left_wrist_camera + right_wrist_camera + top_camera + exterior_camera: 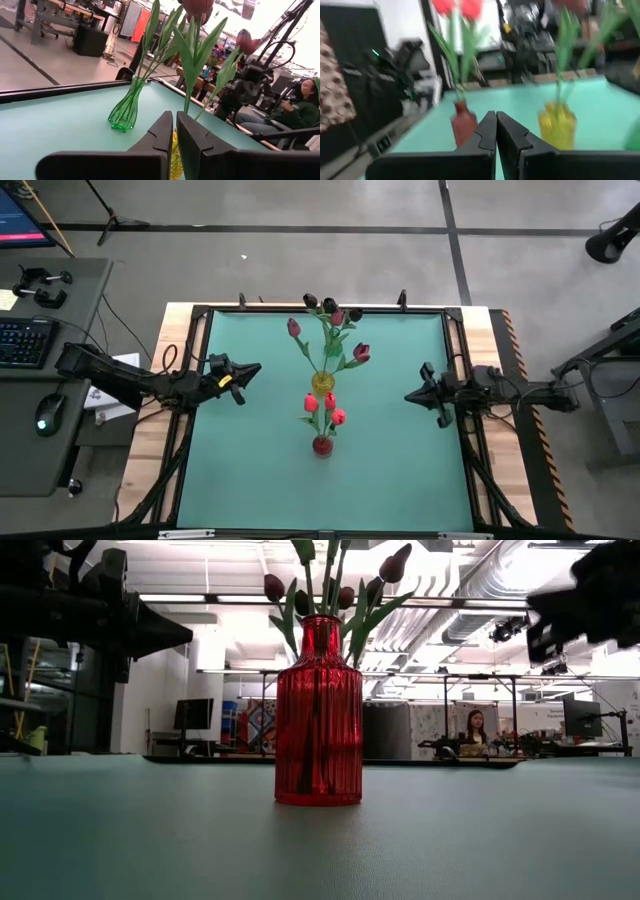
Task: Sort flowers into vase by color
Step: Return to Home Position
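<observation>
Three vases stand in a row down the middle of the table. The red vase (322, 445) (318, 710) is nearest and holds bright red-pink tulips (328, 408). Behind it the yellow vase (322, 380) (557, 124) holds crimson tulips (361, 352). The green vase (125, 111) stands farthest, and near-black heads (328, 305) show toward the far edge. My left gripper (255, 368) (174, 131) hovers shut to the left of the vases. My right gripper (408, 395) (496, 119) hovers shut to their right. Neither holds anything.
The green mat (250, 470) lies bare on both sides of the vase row and toward the near edge. A black frame (200, 315) borders the table. A person (474, 730) sits in the room beyond the far edge, away from the arms.
</observation>
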Controlling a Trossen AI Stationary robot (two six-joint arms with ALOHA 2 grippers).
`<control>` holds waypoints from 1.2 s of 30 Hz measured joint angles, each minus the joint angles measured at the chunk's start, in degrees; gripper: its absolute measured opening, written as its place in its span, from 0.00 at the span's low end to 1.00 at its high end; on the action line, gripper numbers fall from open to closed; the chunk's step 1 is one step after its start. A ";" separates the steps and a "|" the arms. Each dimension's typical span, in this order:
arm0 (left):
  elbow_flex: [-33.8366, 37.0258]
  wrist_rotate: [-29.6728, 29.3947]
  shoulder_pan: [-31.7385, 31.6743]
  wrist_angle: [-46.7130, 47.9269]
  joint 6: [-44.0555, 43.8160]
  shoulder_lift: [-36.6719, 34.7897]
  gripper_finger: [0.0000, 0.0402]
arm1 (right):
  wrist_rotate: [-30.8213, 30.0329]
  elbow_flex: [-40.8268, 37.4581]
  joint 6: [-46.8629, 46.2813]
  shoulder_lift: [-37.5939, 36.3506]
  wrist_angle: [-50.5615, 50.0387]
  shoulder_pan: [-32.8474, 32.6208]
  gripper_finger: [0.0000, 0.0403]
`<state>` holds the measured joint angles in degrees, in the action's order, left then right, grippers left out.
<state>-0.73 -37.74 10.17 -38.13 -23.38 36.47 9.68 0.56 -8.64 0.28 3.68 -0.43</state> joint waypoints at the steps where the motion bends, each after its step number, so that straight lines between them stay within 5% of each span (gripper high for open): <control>1: 0.00 0.00 0.00 0.00 0.00 -0.01 0.03 | -0.04 0.01 -0.16 0.00 -1.72 0.61 0.00; 6: 0.00 0.00 0.00 0.22 -0.01 0.00 0.03 | -0.33 0.00 0.51 0.53 -1.26 2.18 0.00; 12: 0.00 0.02 -0.01 0.26 -0.01 0.00 0.03 | -7.98 0.00 -3.00 3.59 -2.66 2.34 0.00; 36: 0.00 0.02 0.00 0.67 0.00 0.00 0.03 | -7.98 0.00 -3.31 4.19 -2.66 2.34 0.00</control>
<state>-0.73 -37.71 10.17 -37.46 -23.38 36.47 1.69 0.56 -11.94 4.47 1.02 1.91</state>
